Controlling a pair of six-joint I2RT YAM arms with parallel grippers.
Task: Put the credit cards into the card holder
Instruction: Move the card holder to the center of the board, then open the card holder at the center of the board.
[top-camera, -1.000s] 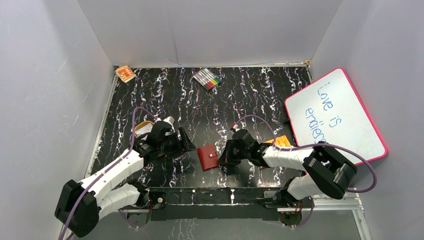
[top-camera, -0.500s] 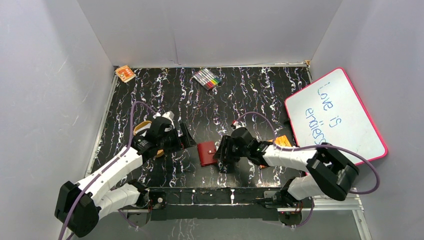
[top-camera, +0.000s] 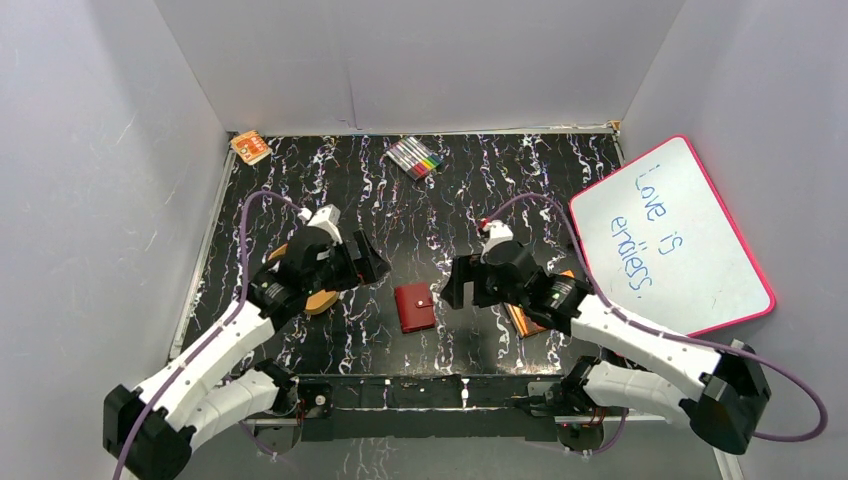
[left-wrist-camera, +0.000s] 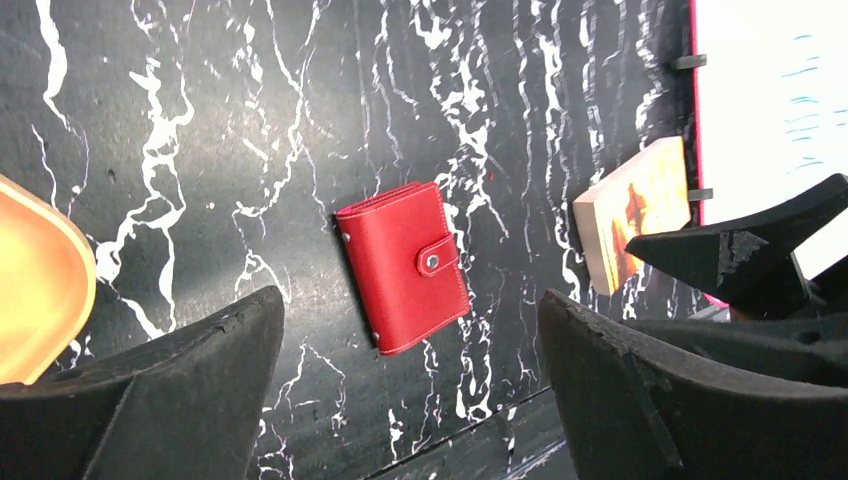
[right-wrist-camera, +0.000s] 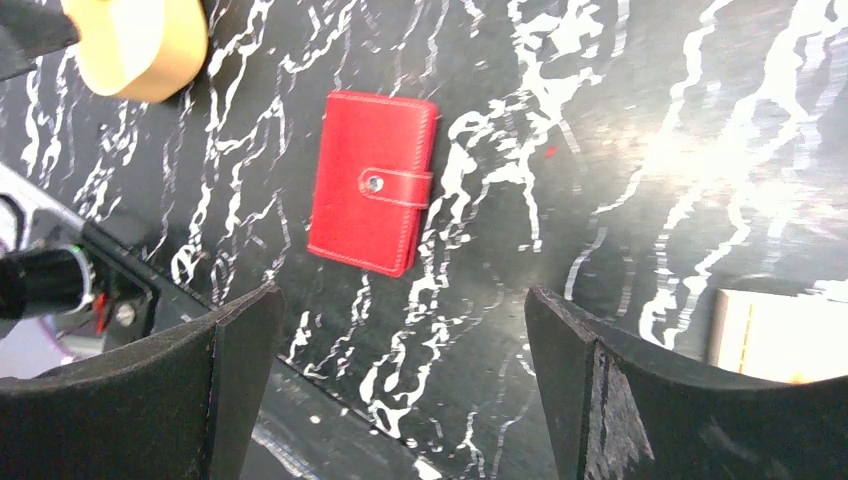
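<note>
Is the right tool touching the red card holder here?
Apart. In the right wrist view the closed card holder lies flat, with bare table between it and both fingers of the open right tool.

Desk (top-camera: 420, 210): black with white marble-like veins, closed in by pale grey walls.
Whiteboard (top-camera: 670, 235): pink-framed, at 3 o'clock, tilted against the right wall, blue handwriting beginning "Love is".
Markers (top-camera: 415, 157): a set in mixed colours, lying side by side at 12 o'clock near the far wall.
Orange packet (top-camera: 250, 147): small, in the far corner at 11 o'clock.
Tray (left-wrist-camera: 40, 280): orange, rounded, at 8 o'clock, partly hidden from above.
Book (left-wrist-camera: 632, 212): orange-brown with pale page edges, at 4 o'clock, just beside the whiteboard's frame.
</note>
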